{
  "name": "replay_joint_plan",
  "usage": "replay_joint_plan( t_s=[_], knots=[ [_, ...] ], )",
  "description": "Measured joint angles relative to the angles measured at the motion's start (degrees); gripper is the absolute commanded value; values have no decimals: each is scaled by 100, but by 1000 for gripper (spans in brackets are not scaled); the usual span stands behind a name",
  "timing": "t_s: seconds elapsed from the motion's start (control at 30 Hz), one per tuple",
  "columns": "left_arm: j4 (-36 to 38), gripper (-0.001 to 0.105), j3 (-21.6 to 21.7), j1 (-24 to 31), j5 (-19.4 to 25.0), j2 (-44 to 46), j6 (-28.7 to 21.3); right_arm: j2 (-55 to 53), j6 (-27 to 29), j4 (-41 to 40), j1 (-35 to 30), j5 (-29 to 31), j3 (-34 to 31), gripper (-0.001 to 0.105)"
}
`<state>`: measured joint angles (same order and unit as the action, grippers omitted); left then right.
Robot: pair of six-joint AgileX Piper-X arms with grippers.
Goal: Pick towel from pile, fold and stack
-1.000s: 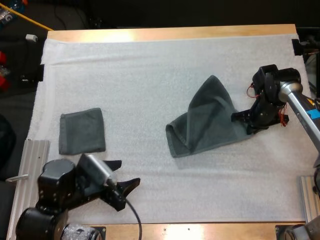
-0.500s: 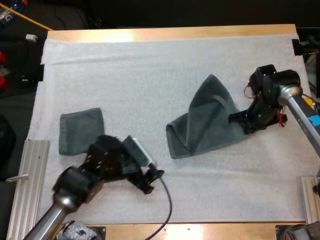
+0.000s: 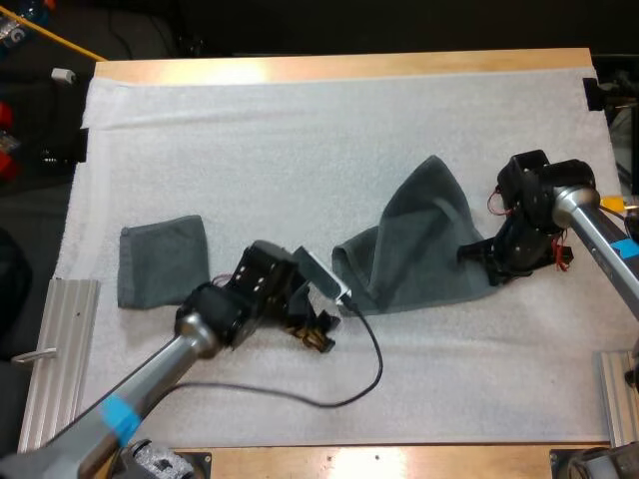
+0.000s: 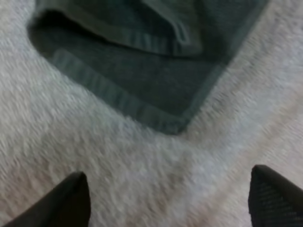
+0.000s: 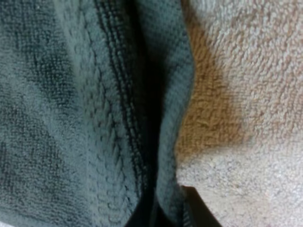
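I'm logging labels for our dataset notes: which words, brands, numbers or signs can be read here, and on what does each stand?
No text can be read.
The crumpled towel, the folded towel and the white mat carry no print.
A pale mark on an object off the table's far left corner is cut off and too blurred to read.

Three cameras, one shared crumpled towel (image 3: pixel 419 249).
High view looks forward and down from well above it; left wrist view faces its corner from nearby; right wrist view sits right against its hem.
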<state>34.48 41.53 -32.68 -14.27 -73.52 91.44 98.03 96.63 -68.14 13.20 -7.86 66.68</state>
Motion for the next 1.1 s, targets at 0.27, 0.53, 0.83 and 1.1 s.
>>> replay_joint_plan(
  t_s=[0.27, 0.53, 0.83, 1.1],
  knots=[
    [44, 66, 552, -214, 325, -922, -446, 0, 0, 23, 0, 0, 0, 0],
    [120, 66, 839, -1021, 1542, -1577, -1391, 0, 0, 25, 0, 0, 0, 0],
    [137, 62, 1282, -1124, 1910, -2291, -1643, 0, 0, 29, 0, 0, 0, 0],
    [148, 42, 1430, -1124, 1910, -2510, -1657, 0, 0, 29, 0, 0, 0, 0]
  ],
)
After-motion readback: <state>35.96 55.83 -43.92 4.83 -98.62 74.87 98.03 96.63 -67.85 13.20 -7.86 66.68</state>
